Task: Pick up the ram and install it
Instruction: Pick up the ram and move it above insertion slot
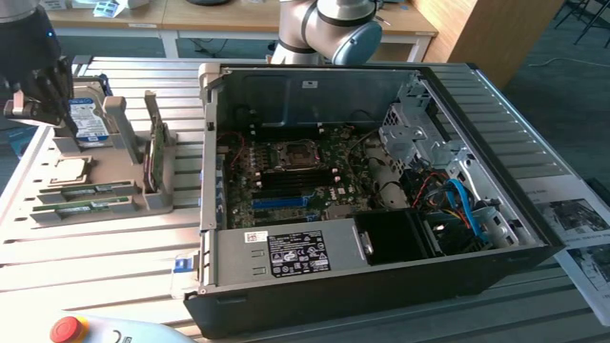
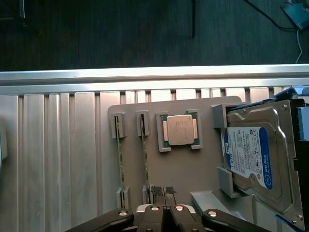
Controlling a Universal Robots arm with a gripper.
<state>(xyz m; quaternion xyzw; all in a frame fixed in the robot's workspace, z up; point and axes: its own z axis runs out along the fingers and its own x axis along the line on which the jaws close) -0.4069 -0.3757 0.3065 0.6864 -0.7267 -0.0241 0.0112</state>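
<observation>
Green ram (image 2: pixel 145 159) just beside pincer (image 2: pixel 163 190)

Two ram sticks (image 2: pixel 119 159) (image 2: pixel 145 159), one processor (image 2: pixel 180 130), one drive (image 2: pixel 256 159)

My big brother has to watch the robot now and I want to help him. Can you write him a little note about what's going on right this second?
Gripper: fingers shut, holding nothing, over the parts tray, close to the end of the nearer ram stick.
Things: the nearer ram stick and the other ram stick both stand in the tray's holders. The computer case lies open, with its motherboard exposed.
Done: nothing picked up yet.
Left: picking up the ram and installing it.
</observation>
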